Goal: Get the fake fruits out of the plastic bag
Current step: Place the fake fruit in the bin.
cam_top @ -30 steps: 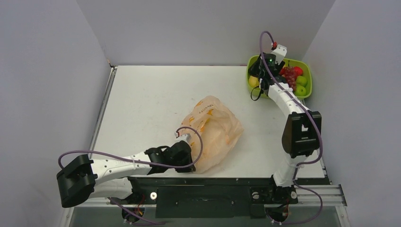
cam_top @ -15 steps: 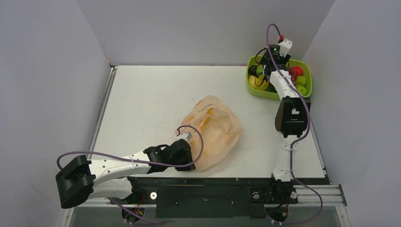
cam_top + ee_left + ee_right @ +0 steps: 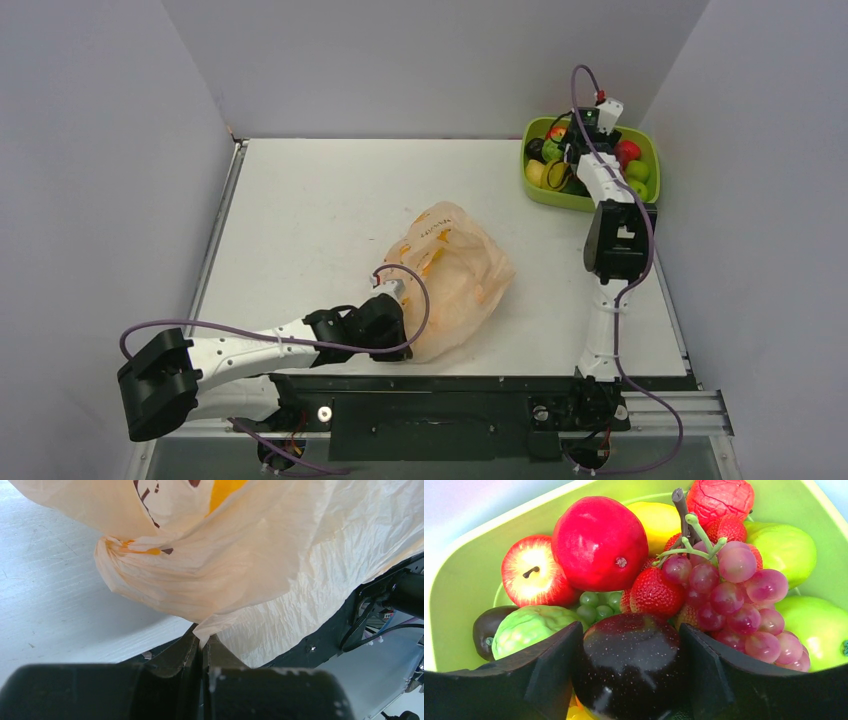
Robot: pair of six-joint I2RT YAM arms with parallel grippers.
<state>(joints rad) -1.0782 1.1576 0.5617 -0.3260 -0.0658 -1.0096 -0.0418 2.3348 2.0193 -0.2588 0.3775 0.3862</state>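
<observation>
The peach-orange plastic bag [image 3: 450, 275] lies crumpled near the table's front middle. My left gripper [image 3: 395, 318] is shut on a fold of the plastic bag [image 3: 240, 570] at its near-left edge; the film is pinched between the closed jaws of my left gripper [image 3: 204, 641]. My right gripper [image 3: 572, 150] hangs over the lime-green tray [image 3: 590, 200] at the back right, opening around a glossy dark purple fruit [image 3: 631, 665]. Below it in the tray lie a red apple [image 3: 599, 542], a grape bunch [image 3: 734, 597], strawberries [image 3: 654, 592] and green fruits [image 3: 781, 545].
The tray's rim [image 3: 489, 535] surrounds the fruit pile. Grey walls enclose the table on three sides. The black front rail [image 3: 450, 385] runs along the near edge, just beside the bag.
My right arm has swung further over the tray with the dark purple fruit and lowered toward the pile. My left gripper and the bag have stayed put.
</observation>
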